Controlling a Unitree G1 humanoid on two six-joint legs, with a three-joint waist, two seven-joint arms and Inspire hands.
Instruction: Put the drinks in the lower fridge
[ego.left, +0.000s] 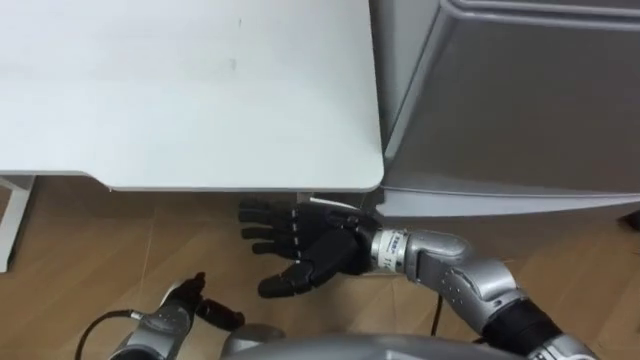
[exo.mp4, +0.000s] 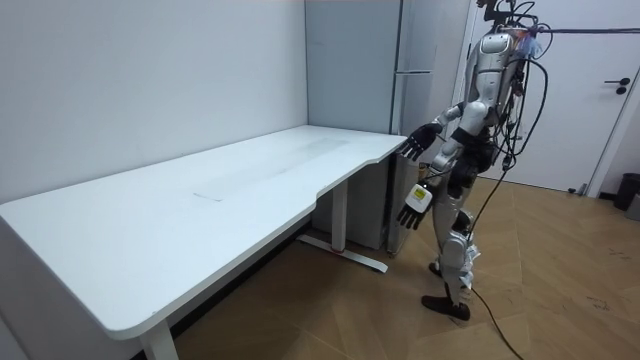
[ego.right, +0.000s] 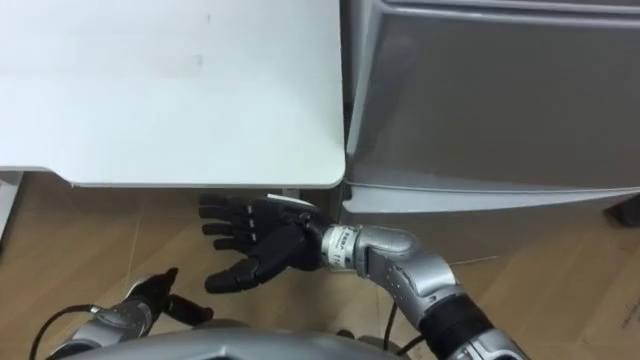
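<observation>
As the robot faces the upright fridge (ego.left: 520, 100), right hand (ego.left: 310, 250) spread, left hand (ego.left: 195, 300) relaxed.

Fridge (exo.mp4: 415, 105): tall grey-silver cabinet, upright against the back wall at the far end of the white table (ego.left: 190, 90). From the head camera I saw its front on my right, just beside the table's rounded corner. A horizontal seam ran across the front low down. Above it sat a broad, plain upper panel (ego.left: 520, 110); beneath it the lower panel (ego.left: 500, 205) showed as a narrow strip. Both looked closed.
</observation>
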